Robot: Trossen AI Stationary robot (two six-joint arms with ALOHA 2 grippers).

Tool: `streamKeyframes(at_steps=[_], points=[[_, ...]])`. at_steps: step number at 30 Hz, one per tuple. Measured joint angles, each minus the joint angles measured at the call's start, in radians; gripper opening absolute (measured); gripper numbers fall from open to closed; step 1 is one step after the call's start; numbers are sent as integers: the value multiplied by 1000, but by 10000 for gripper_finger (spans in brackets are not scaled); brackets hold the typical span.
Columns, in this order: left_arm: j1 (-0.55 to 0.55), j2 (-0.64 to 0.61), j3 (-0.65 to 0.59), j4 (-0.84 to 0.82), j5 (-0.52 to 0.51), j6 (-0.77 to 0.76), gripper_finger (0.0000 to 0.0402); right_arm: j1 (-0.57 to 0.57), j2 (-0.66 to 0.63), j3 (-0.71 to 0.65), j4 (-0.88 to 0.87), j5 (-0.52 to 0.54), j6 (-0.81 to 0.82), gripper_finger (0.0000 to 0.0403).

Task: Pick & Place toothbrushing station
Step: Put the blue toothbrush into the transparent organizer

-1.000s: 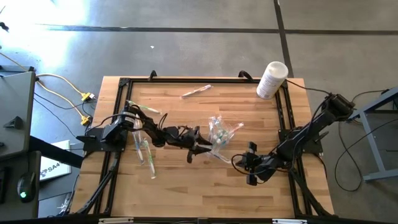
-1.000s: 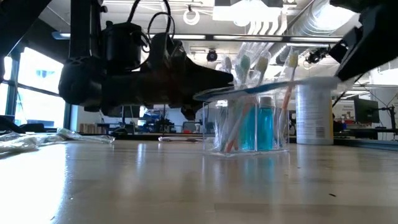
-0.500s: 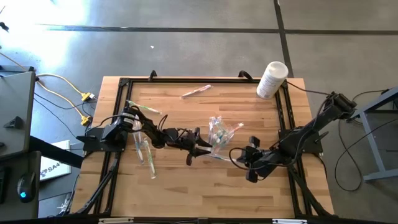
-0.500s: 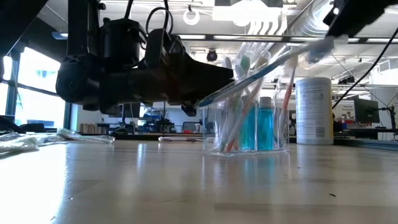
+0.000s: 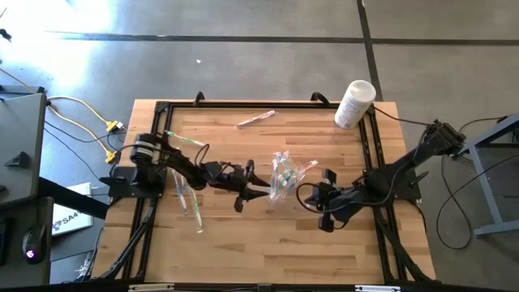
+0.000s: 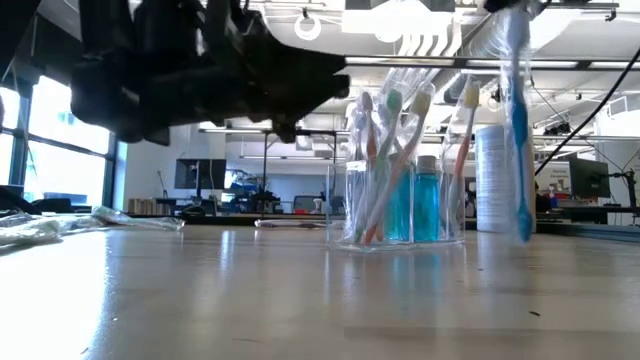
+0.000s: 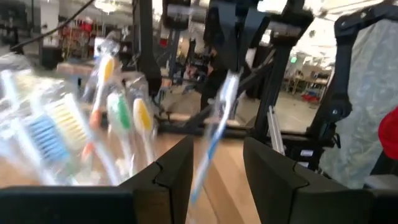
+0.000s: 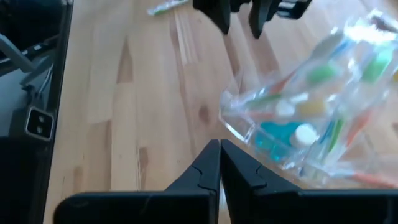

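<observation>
A clear holder with several toothbrushes and a teal tube stands on its base at the table's middle. It also shows in the low view and the right wrist view. My right gripper is just right of the holder and shut on a blue toothbrush. My left gripper hovers just left of the holder, open and empty, as the left wrist view shows. My right gripper pinches the blue toothbrush at its upper end between its two fingers. The fingers come from above, slanting toward the table's left. The brush hangs almost straight down below them. Its lower end is near the table top.
A white canister stands at the far right corner. One toothbrush lies near the far edge, and more lie at the left beside the left arm. Clear crinkly plastic lies at the low view's left. Bare wood lies along the near edge.
The blue toothbrush lay level between the two grippers. Its end by the left gripper has come free, and it has swung down to hang from my right gripper. My right gripper has moved toward the holder and the far edge. My left gripper has risen and drawn back slightly toward the left.
</observation>
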State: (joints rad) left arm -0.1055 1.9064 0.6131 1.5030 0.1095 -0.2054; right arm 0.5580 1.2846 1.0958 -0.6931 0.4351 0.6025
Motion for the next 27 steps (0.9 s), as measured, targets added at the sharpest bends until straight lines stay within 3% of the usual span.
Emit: streamKeyframes(at_steps=[8,16,19,27], points=[[0,-176,-86,-237,-72,-2,136,-58,0,97,0,-26,-104,3],[0,-323,-126,-539,-249,-62,136,-119,0,145,30,-82,-161,3],[0,-363,-125,-637,-262,-65,136,-142,0,145,74,-125,-186,3],[0,-381,-124,-693,-262,-70,136,-202,0,145,166,-169,-245,3]])
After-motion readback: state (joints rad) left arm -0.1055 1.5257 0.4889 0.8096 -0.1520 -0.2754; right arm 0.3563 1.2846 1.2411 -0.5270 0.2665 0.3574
